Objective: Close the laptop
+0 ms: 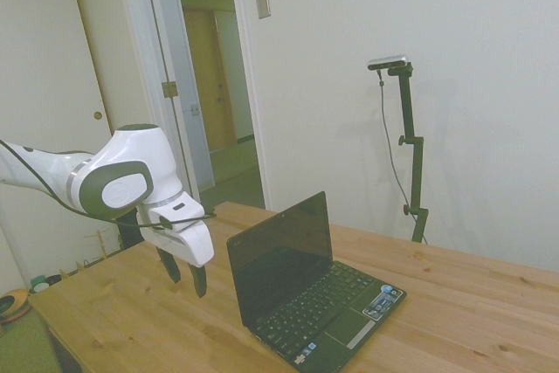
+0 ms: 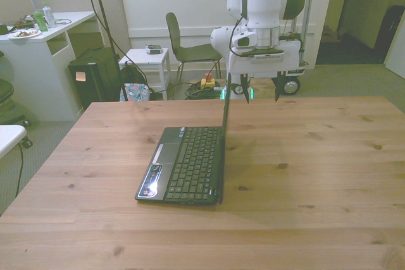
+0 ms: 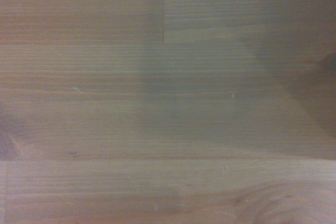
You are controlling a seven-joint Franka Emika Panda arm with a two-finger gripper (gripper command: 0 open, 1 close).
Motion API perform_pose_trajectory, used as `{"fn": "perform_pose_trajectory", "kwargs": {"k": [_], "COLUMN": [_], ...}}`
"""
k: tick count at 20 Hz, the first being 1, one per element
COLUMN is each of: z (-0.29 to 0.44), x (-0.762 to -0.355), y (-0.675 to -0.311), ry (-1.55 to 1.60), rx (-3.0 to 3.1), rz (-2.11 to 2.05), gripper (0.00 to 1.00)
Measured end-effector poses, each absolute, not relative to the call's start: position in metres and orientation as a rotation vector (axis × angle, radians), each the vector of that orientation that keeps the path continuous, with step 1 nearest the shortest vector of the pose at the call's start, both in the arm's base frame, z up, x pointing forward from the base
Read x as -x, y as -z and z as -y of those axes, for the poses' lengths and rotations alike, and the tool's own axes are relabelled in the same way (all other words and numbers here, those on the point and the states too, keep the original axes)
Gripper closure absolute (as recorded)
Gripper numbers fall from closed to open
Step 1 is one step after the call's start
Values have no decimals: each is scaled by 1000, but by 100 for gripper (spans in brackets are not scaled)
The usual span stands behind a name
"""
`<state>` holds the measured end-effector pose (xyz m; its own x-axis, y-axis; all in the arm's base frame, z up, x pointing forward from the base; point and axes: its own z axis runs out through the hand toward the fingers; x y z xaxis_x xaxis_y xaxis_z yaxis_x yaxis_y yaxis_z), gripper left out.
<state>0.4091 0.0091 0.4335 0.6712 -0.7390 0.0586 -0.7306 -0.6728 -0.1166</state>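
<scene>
From the side view, the pincer [image 1: 185, 279] hangs spread and empty just behind the glossy black lid of the laptop [image 1: 301, 290], which stands open near upright on the wooden bench [image 1: 454, 303]. In the front view the pincer [image 2: 260, 90] sits toward the front view's right of the thin lid edge, the matte keyboard lying toward the left, so the closing push should run leftward. The wrist view shows only blurred wood grain.

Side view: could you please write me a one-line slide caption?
Open claw hovers above the wooden table behind the raised lid of the open laptop.
</scene>
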Motion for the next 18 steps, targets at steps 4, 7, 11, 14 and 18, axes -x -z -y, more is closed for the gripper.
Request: {"fn": "perform_pose_trajectory", "kwargs": {"k": [4,7,11,14,18], "z": [-23,-69,-96,-65,-2], "x": [-415,-428,-446,-464,-486], "y": [-447,-483,-501,-522,-549], "ry": [218,337,390,414,443], "rx": [2837,2856,2850,2787,2703], "rz": [-1192,-1155,-1174,-1258,-1396], "gripper": [0,0,0,0,0]}}
